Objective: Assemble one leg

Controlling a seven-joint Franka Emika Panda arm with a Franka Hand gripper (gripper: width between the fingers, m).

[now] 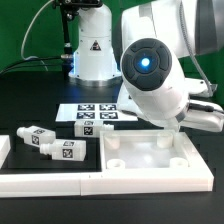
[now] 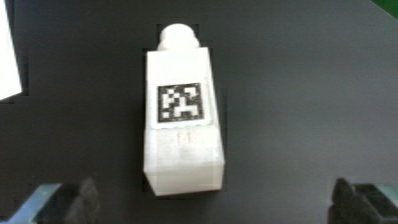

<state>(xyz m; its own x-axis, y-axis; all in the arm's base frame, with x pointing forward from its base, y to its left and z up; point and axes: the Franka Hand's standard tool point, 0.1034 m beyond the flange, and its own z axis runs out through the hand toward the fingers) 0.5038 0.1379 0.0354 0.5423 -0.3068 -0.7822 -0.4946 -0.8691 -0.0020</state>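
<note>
In the wrist view a white leg (image 2: 183,130) lies on the black table with its square black-and-white tag (image 2: 180,103) facing the camera and its rounded tip pointing away from the fingers. My gripper (image 2: 217,205) is open above it. The two dark fingertips (image 2: 71,200) stand wide apart on either side of the leg's blunt end and do not touch it. In the exterior view the arm's bulky wrist (image 1: 150,75) hides the fingers and this leg. Other tagged legs (image 1: 68,152) lie at the exterior view's left.
The large white square panel (image 1: 150,160) with corner holes lies in front of the arm. The marker board (image 1: 95,115) lies behind it. A long white rail (image 1: 50,186) runs along the front edge. A white robot arm base is at the back.
</note>
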